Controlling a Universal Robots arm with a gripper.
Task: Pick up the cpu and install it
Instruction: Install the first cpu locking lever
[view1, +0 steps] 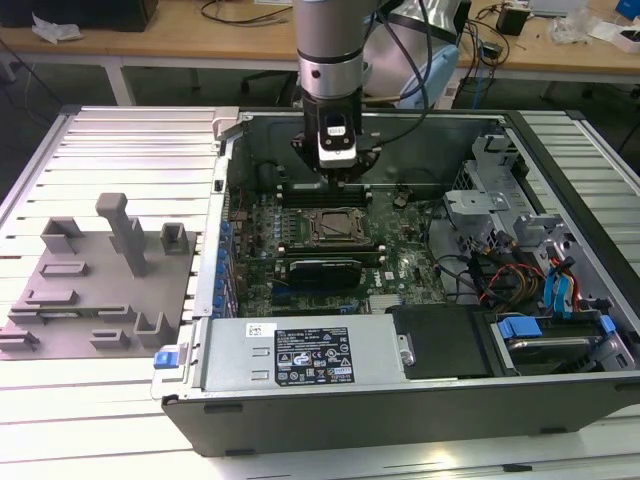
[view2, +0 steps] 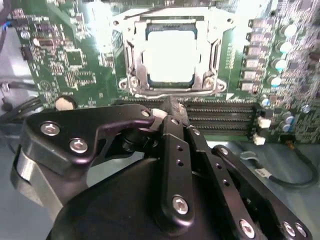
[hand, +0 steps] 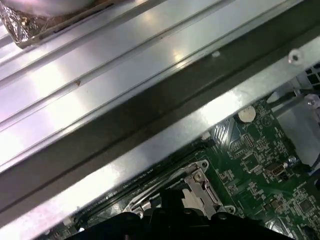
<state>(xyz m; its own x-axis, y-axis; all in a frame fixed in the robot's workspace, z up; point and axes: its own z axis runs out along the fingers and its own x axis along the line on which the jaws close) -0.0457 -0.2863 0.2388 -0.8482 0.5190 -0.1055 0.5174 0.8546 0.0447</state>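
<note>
The cpu seems seated in the socket; the gripper, jaws together, could scrape the board if lowered.

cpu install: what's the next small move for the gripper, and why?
Probably a short straight lift away from the board. In the second wrist view the cpu lies flat inside the socket, and the gripper hangs apart from it, over the memory slots beside the socket.
</note>
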